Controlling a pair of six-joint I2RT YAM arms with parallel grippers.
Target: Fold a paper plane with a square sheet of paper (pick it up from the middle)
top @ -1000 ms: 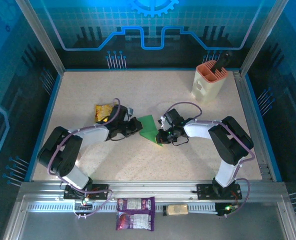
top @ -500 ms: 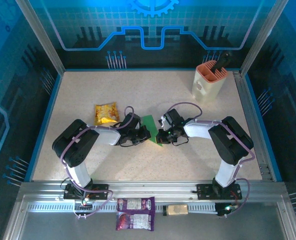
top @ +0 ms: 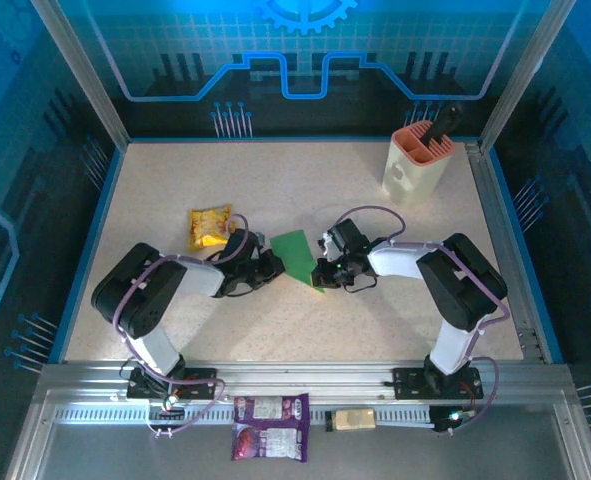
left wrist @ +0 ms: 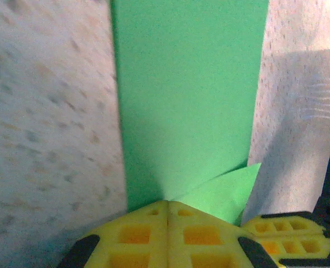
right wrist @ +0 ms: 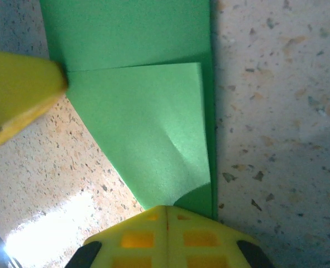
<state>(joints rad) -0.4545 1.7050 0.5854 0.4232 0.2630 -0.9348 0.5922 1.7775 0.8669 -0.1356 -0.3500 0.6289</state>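
Observation:
The square sheet of paper [top: 295,252] lies flat mid-table, green and folded into a long strip [left wrist: 187,100] with a triangular flap [right wrist: 137,128] turned over one end. My left gripper [top: 272,265] is shut, its yellow tips [left wrist: 167,204] resting at the paper's near edge beside the flap. From the other side my right gripper [top: 320,275] is also shut, its tips [right wrist: 166,207] pressed on the flap's pointed corner. No paper shows between either pair of fingers. The left fingers [right wrist: 19,95] touch the flap's far corner in the right wrist view.
A yellow snack packet [top: 211,226] lies just left of the left gripper. A cream and orange holder [top: 418,160] with a black tool stands at the back right. A purple packet [top: 270,412] and a tan block [top: 355,418] rest on the front rail.
The left gripper slid right onto the paper half a second ago and has since drawn back left to its edge. The right gripper and the paper have stayed put.

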